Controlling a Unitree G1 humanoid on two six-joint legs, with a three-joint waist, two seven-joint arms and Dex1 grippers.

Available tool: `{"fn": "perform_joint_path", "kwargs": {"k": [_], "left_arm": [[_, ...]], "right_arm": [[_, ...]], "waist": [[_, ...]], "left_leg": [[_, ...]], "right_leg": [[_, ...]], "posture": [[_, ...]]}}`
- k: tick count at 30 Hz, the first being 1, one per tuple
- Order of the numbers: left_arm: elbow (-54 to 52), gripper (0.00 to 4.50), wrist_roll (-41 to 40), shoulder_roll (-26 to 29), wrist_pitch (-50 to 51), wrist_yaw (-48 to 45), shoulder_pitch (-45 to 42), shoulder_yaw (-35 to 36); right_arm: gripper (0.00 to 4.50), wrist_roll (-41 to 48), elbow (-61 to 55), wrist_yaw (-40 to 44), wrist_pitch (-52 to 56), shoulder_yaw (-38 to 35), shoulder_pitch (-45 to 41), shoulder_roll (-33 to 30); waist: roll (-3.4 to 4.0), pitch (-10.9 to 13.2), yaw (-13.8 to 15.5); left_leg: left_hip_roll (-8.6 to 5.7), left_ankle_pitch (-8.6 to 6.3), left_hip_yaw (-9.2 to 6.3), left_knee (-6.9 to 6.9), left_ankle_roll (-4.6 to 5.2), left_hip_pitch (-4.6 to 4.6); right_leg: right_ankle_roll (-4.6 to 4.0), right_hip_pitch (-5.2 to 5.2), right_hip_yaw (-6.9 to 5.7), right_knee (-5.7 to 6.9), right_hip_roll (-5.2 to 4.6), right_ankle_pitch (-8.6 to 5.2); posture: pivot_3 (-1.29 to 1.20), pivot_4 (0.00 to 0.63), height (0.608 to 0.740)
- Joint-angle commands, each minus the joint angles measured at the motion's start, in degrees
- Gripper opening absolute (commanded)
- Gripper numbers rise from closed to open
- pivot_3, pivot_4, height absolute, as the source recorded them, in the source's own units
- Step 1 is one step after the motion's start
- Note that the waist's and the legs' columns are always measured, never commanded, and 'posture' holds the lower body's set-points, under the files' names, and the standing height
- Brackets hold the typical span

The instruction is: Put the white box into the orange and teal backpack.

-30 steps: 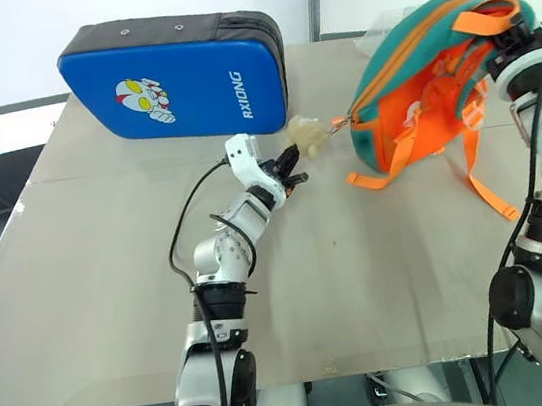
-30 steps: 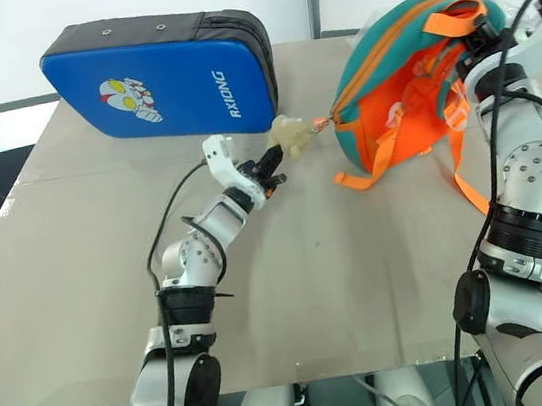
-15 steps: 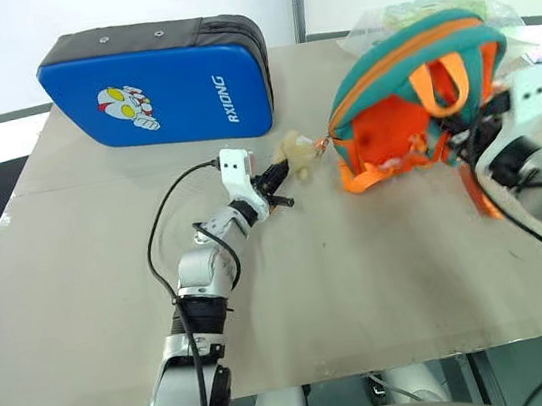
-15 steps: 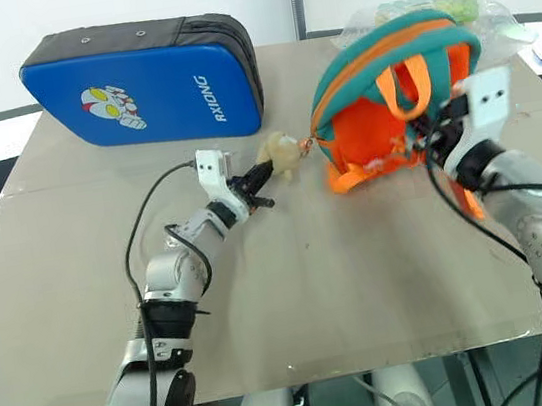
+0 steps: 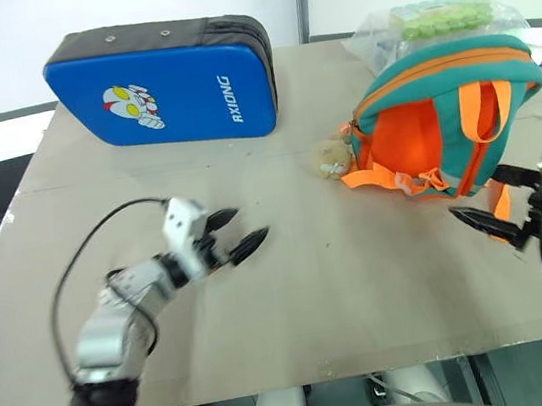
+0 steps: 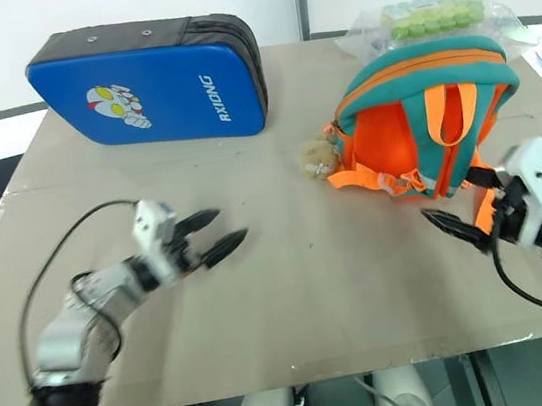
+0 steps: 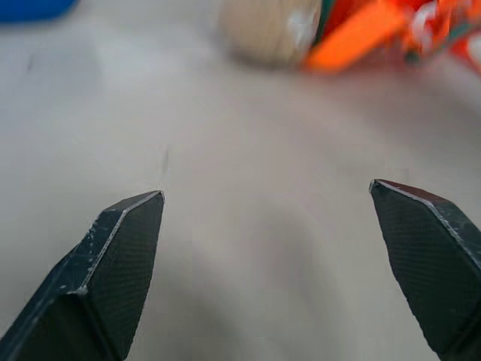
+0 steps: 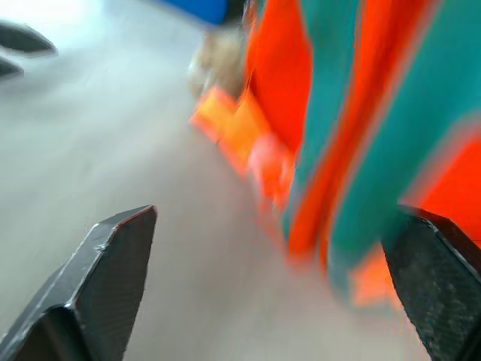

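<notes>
Both grippers just let go and pulled back toward the bottom of the frame. Our left gripper [image 5: 227, 237], lower left, has its fingers spread wide with nothing between them; a second ago it was pinched shut by the plush toy [image 5: 329, 157]. Our right gripper [image 5: 494, 210], lower right, is also wide and empty, off the strap it held. The orange and teal backpack [image 5: 446, 118] now stands on the table [image 5: 364, 291] at centre right, flap side facing us. We can't locate the white box; likely inside, so task looks about done.
</notes>
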Motion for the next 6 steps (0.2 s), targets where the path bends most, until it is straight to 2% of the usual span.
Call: {"fn": "perform_joint_path", "kwargs": {"k": [1, 6], "left_arm": [[-4.5, 4.46, -1.0, 2.9, -2.0, -3.2, 6.5, 5.8], [-4.9, 4.46, -2.8, 3.9, -0.6, -4.6, 13.3, 11.2]], "right_arm": [[4.49, -2.0, -1.5, 4.4, -3.7, -5.7, 5.6, 1.2], [4.49, -3.1, -1.2, 6.3, -5.4, -6.1, 9.7, 3.8]], "waist": [[-0.02, 0.0, 0.1], [-0.01, 0.0, 0.0]], "left_leg": [[0.02, 0.0, -0.01, 0.02, 0.0, 0.01], [0.04, -0.01, -0.09, 0.14, -0.01, 0.07]], "right_leg": [[0.01, 0.01, -0.02, 0.0, -0.04, -0.01], [0.22, 0.01, 0.07, 0.01, -0.23, -0.13]], "posture": [[0.0, 0.15, 0.74], [0.0, 0.15, 0.74]]}}
